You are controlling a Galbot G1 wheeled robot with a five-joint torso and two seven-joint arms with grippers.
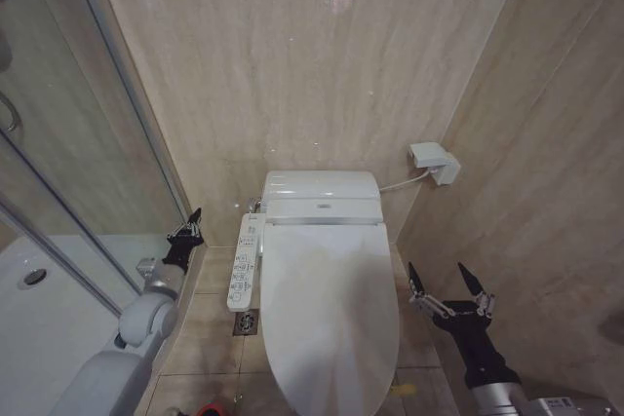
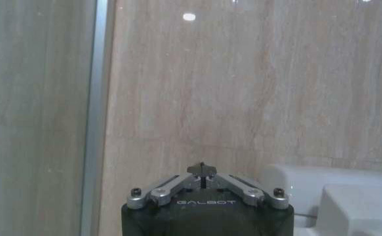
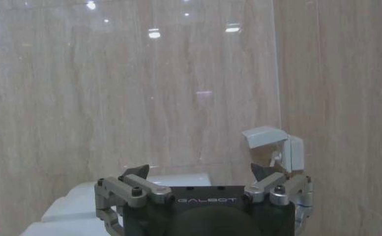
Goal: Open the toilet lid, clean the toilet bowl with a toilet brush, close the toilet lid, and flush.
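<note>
We wait at the toilet, lid down.
The toilet lid (image 1: 327, 309) lies shut between our arms; our right gripper (image 1: 448, 284) spreads wide beside it, our left gripper (image 1: 185, 229) pinched narrow.

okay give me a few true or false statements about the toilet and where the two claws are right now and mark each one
1. The toilet lid is down, covering the toilet bowl. True.
2. The right claw is shut on the lid. False: it is open, beside the toilet, holding nothing.
3. The left claw is shut, near the shower glass. True.
4. The control panel is on the robot's right of the toilet. False: it is on the left.
</note>
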